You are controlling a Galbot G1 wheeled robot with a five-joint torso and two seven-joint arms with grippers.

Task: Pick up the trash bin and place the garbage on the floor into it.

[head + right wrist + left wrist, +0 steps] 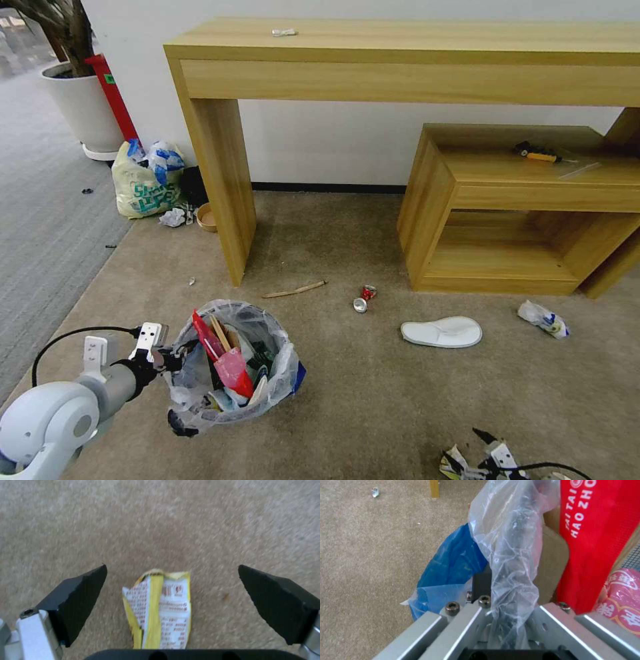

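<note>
Two grippers at work. Left gripper (175, 360) clamped on trash bin (230, 365) at near rim; fingers pinch crinkly liner bag (510, 562) in left wrist view, blue patch just beside. Bin stands on floor (373, 393), already stuffed with litter. Right gripper (173, 597) low over carpet, fingers spread wide, yellow-white wrapper (160, 610) lying flat between them, not yet touched. Judgement: wrapper light, thin, floppy; pinch across raised crumpled edge. Slipper (442, 331), crushed can (364, 298) well apart, beyond.
</note>
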